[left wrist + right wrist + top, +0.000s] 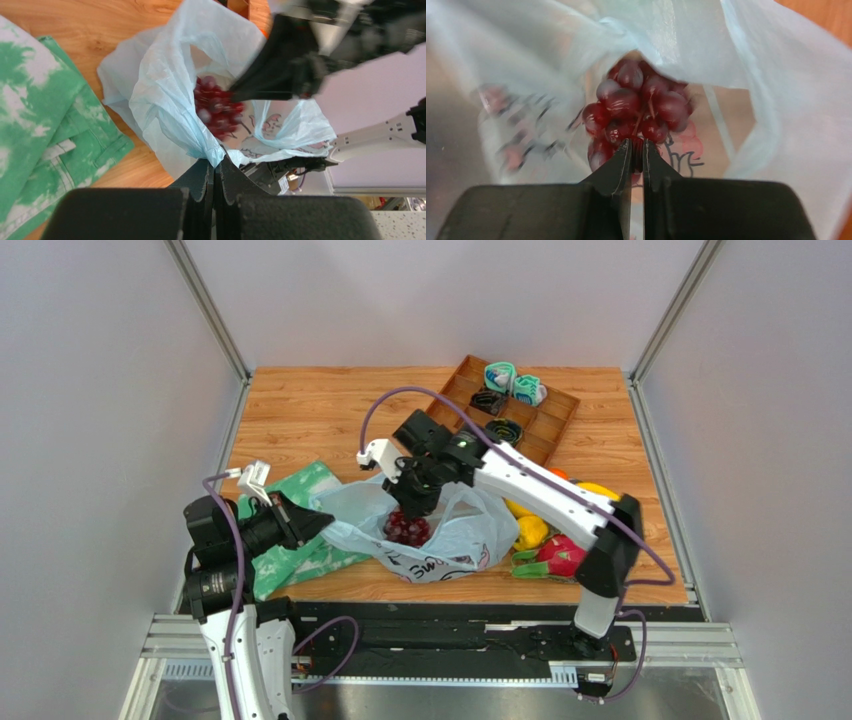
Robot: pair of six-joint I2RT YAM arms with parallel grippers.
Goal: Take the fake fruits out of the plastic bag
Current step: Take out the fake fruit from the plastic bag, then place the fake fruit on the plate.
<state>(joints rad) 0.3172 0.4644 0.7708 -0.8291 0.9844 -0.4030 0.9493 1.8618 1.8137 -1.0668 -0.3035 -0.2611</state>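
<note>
The pale-blue plastic bag [455, 535] lies open on the table's near middle. My left gripper [322, 523] is shut on the bag's left rim [212, 152] and holds the mouth open. A dark-red grape bunch [407, 529] sits inside the bag, also in the left wrist view [217, 105]. My right gripper [415, 508] reaches into the bag and is shut on the grapes [636, 107], pinching a piece of the bunch between its tips [636, 145]. A pink dragon fruit [560, 555], a yellow pepper [531, 532] and other yellow fruit [598, 490] lie on the table right of the bag.
A green-and-white mottled cloth [300, 555] lies left of the bag under my left gripper. A wooden compartment tray [555, 425] with teal and black items stands at the back right. Grey walls close in both sides.
</note>
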